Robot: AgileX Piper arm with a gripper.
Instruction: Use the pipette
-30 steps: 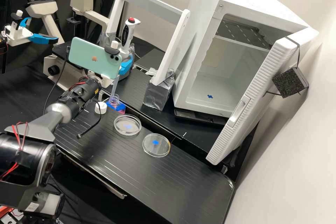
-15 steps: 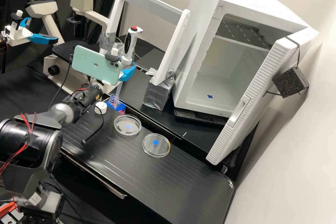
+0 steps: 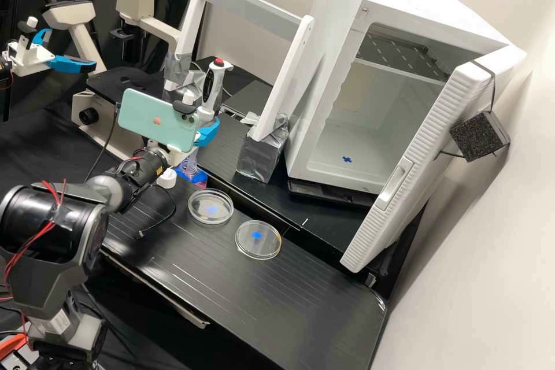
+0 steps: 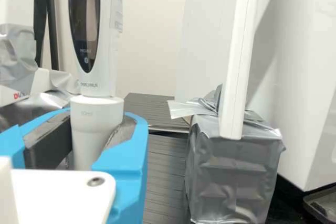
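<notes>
In the high view my gripper (image 3: 199, 133) is above the pink-liquid bottle (image 3: 192, 172), its blue fingers (image 3: 207, 132) around the lower body of a white pipette (image 3: 215, 85) with a red button. The pipette stands nearly upright, its lower end over or in the bottle's mouth; which of these, I cannot tell. In the wrist view my gripper (image 4: 86, 142) is shut on the pipette (image 4: 94, 116) below its dark display, with dark pads at both sides. A white cap (image 3: 166, 178) lies beside the bottle. Two clear dishes, one (image 3: 210, 206) nearer the bottle and another (image 3: 258, 239), rest on the bench.
A white rack frame (image 3: 254, 6) with a taped foot (image 3: 263, 153) stands behind the bench (image 3: 277, 306). An open white incubator (image 3: 341, 87) is at the right, its door (image 3: 428, 156) swung outward. A microscope (image 3: 136, 0) and a second arm's gripper (image 3: 63, 60) are at the left.
My gripper and the pipette have moved down, lowering toward the bottle. The phone on the wrist and the hanging cable have shifted with the arm.
</notes>
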